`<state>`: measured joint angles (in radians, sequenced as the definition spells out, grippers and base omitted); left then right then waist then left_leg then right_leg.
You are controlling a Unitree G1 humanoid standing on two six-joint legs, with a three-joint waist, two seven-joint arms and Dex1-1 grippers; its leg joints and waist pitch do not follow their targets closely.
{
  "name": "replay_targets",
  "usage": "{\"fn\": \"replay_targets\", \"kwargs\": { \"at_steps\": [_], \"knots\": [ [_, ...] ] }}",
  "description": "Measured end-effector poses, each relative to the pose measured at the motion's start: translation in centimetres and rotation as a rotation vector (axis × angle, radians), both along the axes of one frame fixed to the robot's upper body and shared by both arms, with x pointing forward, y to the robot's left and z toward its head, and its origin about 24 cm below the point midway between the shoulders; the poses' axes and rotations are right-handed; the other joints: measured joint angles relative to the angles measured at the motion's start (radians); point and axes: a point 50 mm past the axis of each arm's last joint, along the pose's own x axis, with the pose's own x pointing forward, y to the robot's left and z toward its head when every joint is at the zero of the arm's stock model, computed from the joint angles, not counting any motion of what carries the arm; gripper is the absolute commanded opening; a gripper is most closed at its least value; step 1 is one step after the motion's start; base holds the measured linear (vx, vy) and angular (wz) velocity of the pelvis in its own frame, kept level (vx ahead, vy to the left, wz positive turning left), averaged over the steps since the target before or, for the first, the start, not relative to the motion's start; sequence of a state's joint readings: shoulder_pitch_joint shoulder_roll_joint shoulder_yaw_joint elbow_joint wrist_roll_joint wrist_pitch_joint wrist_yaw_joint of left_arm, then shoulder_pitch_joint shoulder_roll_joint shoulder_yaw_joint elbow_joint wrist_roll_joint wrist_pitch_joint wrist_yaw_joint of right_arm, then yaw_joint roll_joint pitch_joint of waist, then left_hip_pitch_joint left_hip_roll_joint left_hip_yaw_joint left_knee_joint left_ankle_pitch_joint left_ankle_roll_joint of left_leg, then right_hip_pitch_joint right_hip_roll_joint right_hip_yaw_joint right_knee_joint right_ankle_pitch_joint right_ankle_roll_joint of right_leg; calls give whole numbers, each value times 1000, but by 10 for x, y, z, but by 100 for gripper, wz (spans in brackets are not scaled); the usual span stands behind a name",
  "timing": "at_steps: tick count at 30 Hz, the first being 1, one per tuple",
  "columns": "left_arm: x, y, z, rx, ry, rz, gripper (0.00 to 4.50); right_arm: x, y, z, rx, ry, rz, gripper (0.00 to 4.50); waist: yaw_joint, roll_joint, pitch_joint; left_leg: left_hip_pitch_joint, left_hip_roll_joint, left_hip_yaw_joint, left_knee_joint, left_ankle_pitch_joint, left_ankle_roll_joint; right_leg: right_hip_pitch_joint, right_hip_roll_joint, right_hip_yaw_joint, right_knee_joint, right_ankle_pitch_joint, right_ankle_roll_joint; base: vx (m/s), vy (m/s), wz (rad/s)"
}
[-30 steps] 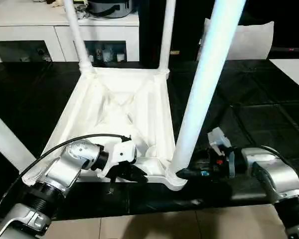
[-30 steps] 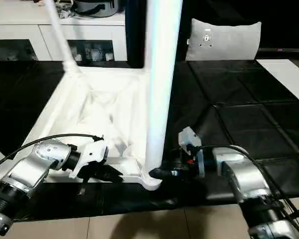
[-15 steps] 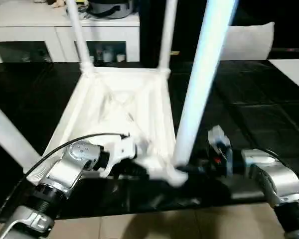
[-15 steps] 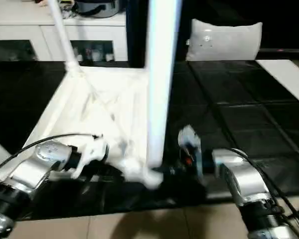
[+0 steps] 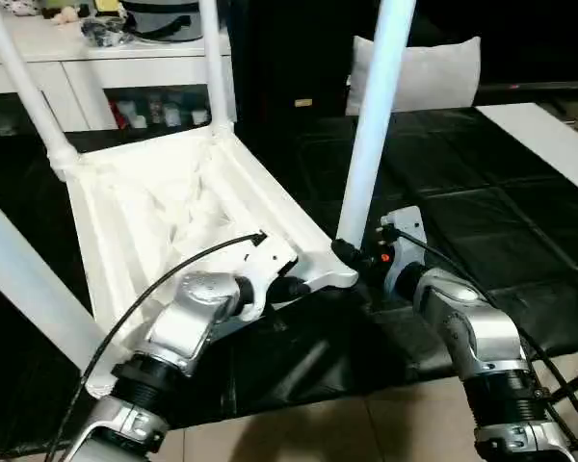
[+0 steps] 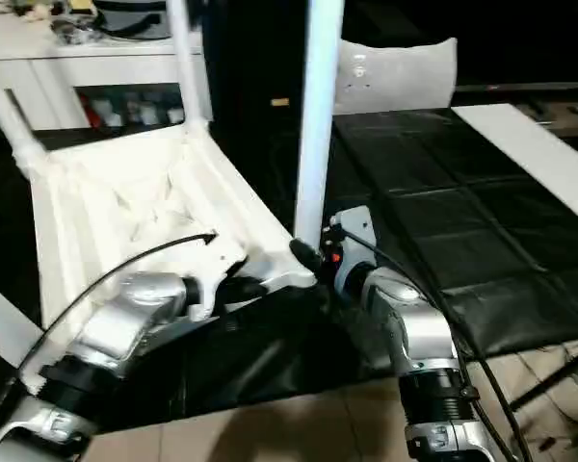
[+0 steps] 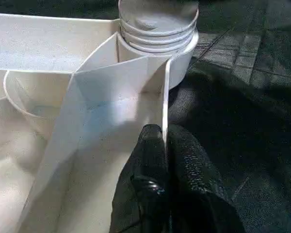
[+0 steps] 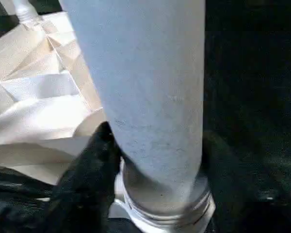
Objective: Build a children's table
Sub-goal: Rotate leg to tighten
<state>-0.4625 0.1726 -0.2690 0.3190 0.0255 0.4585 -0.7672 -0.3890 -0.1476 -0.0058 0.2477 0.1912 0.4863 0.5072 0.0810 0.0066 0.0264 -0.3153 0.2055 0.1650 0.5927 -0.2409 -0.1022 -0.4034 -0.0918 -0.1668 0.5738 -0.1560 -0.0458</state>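
The children's table lies upside down on the black mat, its ribbed top (image 5: 164,207) turned at an angle. Three legs (image 5: 29,96) (image 5: 212,63) (image 5: 24,284) stand in the other corner sockets. My left gripper (image 5: 294,287) is shut on the thin rim of the top beside the near corner socket (image 7: 157,43). My right gripper (image 5: 347,252) is shut around the base of the near leg (image 5: 371,125), one black finger (image 8: 92,165) on each side just above the socket.
A white cabinet (image 5: 125,72) with shelves stands at the back left. A white cushion (image 5: 433,72) leans at the back right. A white board (image 5: 549,135) lies at the right on the black mat (image 5: 482,192). Light floor tiles (image 5: 347,423) run along the near edge.
The camera has shifted. The table top has turned, its far end swinging left. Both grippers kept their holds.
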Motion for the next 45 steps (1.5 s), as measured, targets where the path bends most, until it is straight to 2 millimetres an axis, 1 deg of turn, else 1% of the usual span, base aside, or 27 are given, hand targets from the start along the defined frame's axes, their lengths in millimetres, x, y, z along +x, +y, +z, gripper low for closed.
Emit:
{"fn": "replay_targets", "kwargs": {
  "at_steps": [1,3,4,5,7,11,12,14,18,21,23,25,27,30,32,34,37,40,42,43,45],
  "knots": [
    [0,-1,0,0,-1,-6,0,0,-1,0,-2,-1,1,308,4,0,0,0,0,0,-1,0,1,0,0,0,0,0,0,0,0,0],
    [-1,0,1,6,-7,-13,0,-1,-1,1,0,-3,11,314,5,0,0,0,0,0,-1,0,1,-1,0,0,0,0,0,0,0,0],
    [-2,0,1,13,-12,-20,0,-1,-2,1,-3,-5,25,323,5,0,0,0,0,0,-1,0,1,-1,0,0,0,0,0,0,0,0],
    [-2,1,1,15,-13,-24,0,-2,-3,1,-5,-7,35,343,4,0,0,0,0,0,-2,0,1,-1,0,1,0,0,0,0,0,0],
    [-4,5,2,24,-18,-41,0,-4,-6,0,-11,-13,73,351,4,0,0,0,0,0,-2,0,1,-1,0,1,0,-1,1,0,0,0],
    [-6,13,2,36,-28,-101,0,-10,-17,-1,-44,-11,172,387,8,1,1,-1,0,1,-3,0,2,-2,0,1,0,-2,1,0,0,0],
    [-7,15,2,32,-24,-115,0,-11,-21,-1,-53,-8,198,387,9,1,1,-1,0,1,-3,0,2,-2,0,1,0,-2,1,0,0,0],
    [-8,20,3,37,-26,-145,0,-14,-27,1,-71,-11,256,415,10,0,1,-1,0,1,-3,0,2,-3,0,1,0,-2,1,0,0,0],
    [-10,31,3,61,-33,-222,0,-19,-38,6,-112,-22,405,423,12,0,2,-1,0,1,-3,1,3,-3,0,1,1,-2,1,0,0,0],
    [-12,39,4,73,-40,-285,0,-23,-42,10,-107,-28,498,423,19,-1,2,-1,0,1,-2,1,3,-3,0,1,1,-2,1,0,0,0],
    [-15,43,5,83,-31,-349,0,-28,-41,10,-107,-23,599,423,27,-2,2,-1,0,1,-2,1,3,-3,0,1,1,-2,1,0,0,0],
    [-17,48,5,101,-24,-405,0,-30,-41,10,-101,-16,660,389,37,-3,2,-1,0,1,-2,2,5,-3,0,2,1,-2,1,0,0,0],
    [-19,52,7,121,-18,-458,0,-33,-39,9,-96,-9,708,386,43,-4,2,-1,0,1,-2,2,6,-3,0,2,2,-2,1,0,0,0],
    [-22,54,8,133,-10,-518,0,-35,-38,7,-85,1,750,352,55,-5,2,-1,0,1,-2,2,6,-3,0,3,2,-2,1,0,0,0],
    [-24,53,8,137,-9,-554,0,-36,-37,5,-73,13,778,341,64,-6,2,0,0,2,-2,2,6,-3,0,3,2,-2,1,0,0,0],
    [-25,52,8,137,-7,-579,0,-38,-35,4,-59,19,805,311,66,-6,2,0,0,2,-2,2,6,-3,0,3,3,-2,1,0,0,0],
    [-26,52,9,144,-9,-602,0,-39,-34,4,-44,23,833,291,66,-6,2,0,0,2,-1,2,6,-3,0,3,3,-2,1,0,0,0],
    [-27,52,9,146,-9,-614,0,-40,-33,4,-33,21,843,258,66,-7,2,0,0,2,-1,2,6,-3,0,3,3,-2,1,0,0,0],
    [-27,53,9,146,-8,-617,0,-39,-31,4,-25,15,850,253,66,-7,2,0,0,3,-1,2,6,-3,0,3,3,-2,1,0,0,0],
    [-26,53,9,146,-8,-618,0,-38,-31,5,-25,12,856,235,66,-7,2,0,0,3,-1,2,6,-3,0,3,3,-2,1,0,0,0],
    [-26,53,9,146,-11,-619,0,-38,-31,6,-25,10,861,221,66,-8,2,0,0,3,-1,2,6,-3,0,3,4,-2,1,0,0,0]
  ]
}}
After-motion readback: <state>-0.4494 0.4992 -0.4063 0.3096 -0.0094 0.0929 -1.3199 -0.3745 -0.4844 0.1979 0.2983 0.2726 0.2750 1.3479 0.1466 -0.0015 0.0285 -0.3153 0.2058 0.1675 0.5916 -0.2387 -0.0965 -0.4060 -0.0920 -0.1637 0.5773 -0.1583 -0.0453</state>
